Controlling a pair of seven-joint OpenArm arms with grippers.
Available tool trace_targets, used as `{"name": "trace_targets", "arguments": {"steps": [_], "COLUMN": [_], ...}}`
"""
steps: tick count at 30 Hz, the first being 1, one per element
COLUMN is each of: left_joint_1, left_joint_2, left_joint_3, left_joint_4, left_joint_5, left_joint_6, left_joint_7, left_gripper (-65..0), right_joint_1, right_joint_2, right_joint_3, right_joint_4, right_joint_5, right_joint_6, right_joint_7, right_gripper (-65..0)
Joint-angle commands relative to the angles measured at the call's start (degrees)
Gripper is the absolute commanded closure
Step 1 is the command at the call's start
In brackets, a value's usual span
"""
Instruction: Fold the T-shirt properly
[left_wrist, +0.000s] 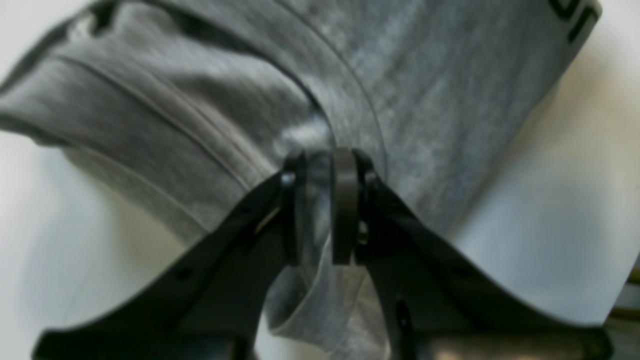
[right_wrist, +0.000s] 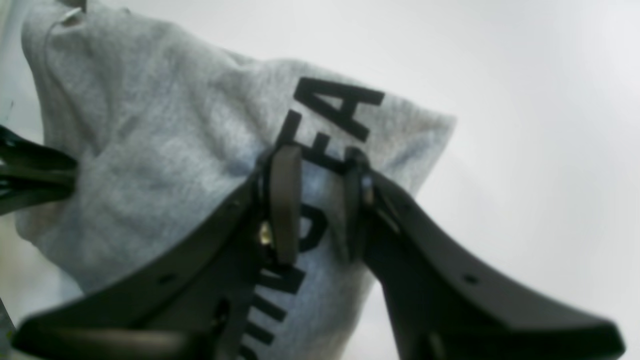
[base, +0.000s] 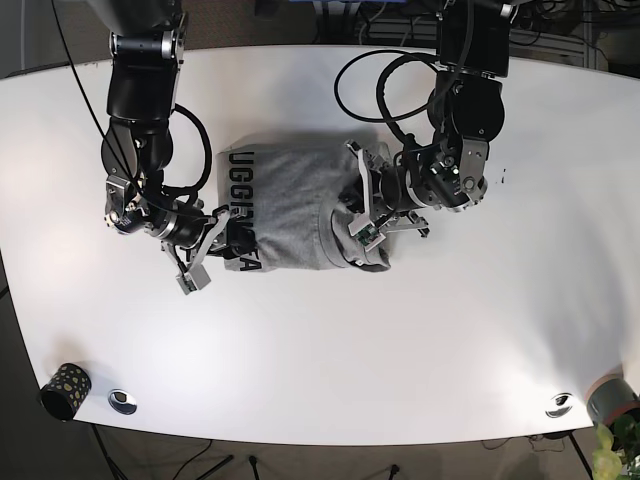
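Observation:
The grey T-shirt (base: 290, 205) with black lettering along its left edge lies partly folded in the middle of the white table (base: 320, 340). My left gripper (base: 360, 218) is at the shirt's right edge. In the left wrist view the gripper (left_wrist: 325, 165) is shut on a bunched fold of the grey cloth (left_wrist: 210, 105) by a seam. My right gripper (base: 215, 243) is at the shirt's lower left corner. In the right wrist view the gripper (right_wrist: 320, 165) pinches the lettered edge of the shirt (right_wrist: 150, 140), and the corner sits raised off the table.
A black dotted cup (base: 64, 389) and a silver disc (base: 122, 400) sit at the front left. Another disc (base: 558, 404) and a grey cup (base: 610, 400) sit at the front right. Black cables (base: 385, 75) loop at the back.

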Motion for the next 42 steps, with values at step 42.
{"name": "trace_targets", "arguments": {"steps": [42], "left_joint_1": [-13.7], "left_joint_2": [-8.5], "left_joint_3": [-7.4], "left_joint_4": [3.4], "left_joint_5": [3.8], "left_joint_6": [0.0], "left_joint_7": [-0.6], "left_gripper": [-6.9], "right_joint_1": [-13.6], "right_joint_2": [0.2], "right_joint_3": [-2.6], "right_joint_4": [24.2], "right_joint_5": [-0.3], "right_joint_6": [0.23], "right_joint_7": [1.5], "right_gripper": [-12.8]}}
